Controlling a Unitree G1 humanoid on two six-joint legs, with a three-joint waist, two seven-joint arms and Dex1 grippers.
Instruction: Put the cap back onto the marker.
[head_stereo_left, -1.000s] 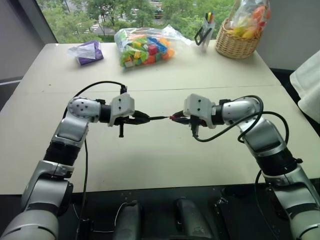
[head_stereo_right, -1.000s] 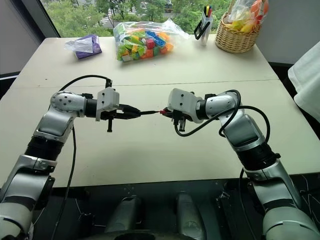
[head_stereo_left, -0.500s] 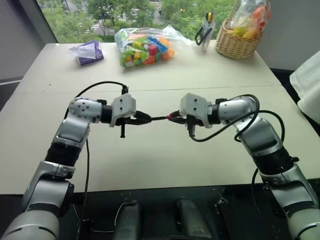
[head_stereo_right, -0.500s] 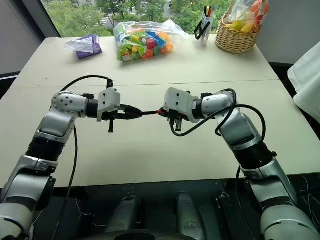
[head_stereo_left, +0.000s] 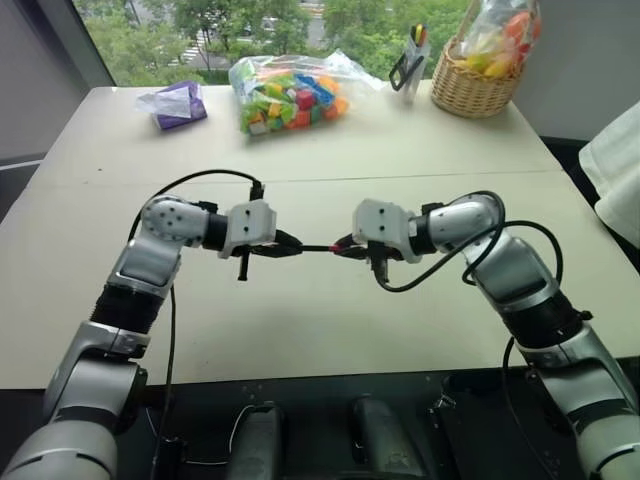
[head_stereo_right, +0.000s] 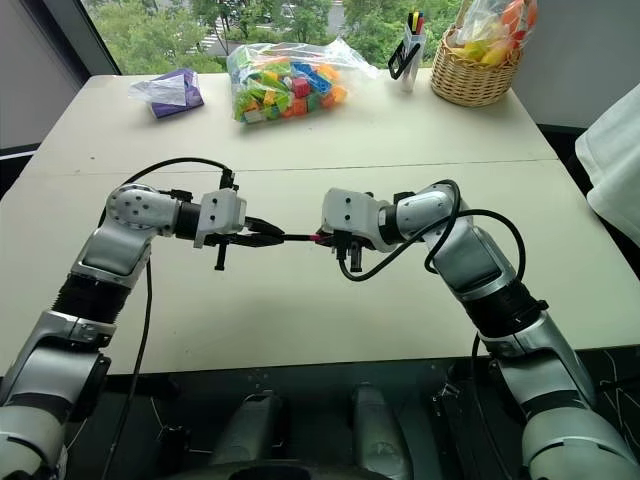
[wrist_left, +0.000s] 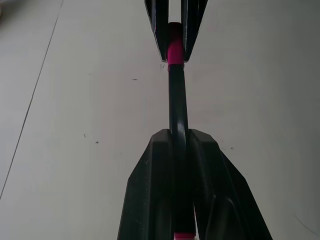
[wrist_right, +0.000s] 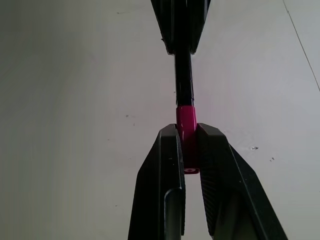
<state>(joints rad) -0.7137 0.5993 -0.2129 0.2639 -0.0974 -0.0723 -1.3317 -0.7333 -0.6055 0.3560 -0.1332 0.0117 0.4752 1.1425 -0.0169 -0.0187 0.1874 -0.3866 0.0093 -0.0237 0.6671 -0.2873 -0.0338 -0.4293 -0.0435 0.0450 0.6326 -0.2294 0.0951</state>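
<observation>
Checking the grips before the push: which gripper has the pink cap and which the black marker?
The right gripper pinches the pink cap; the left gripper clamps the black marker, whose barrel runs into the cap.

Right end effector moved closer, cap now seated on marker

Premises appear to be an office or test room. Evidence: plain beige table beside a large window over trees, pen holder, wicker basket, bagged toy blocks.
</observation>
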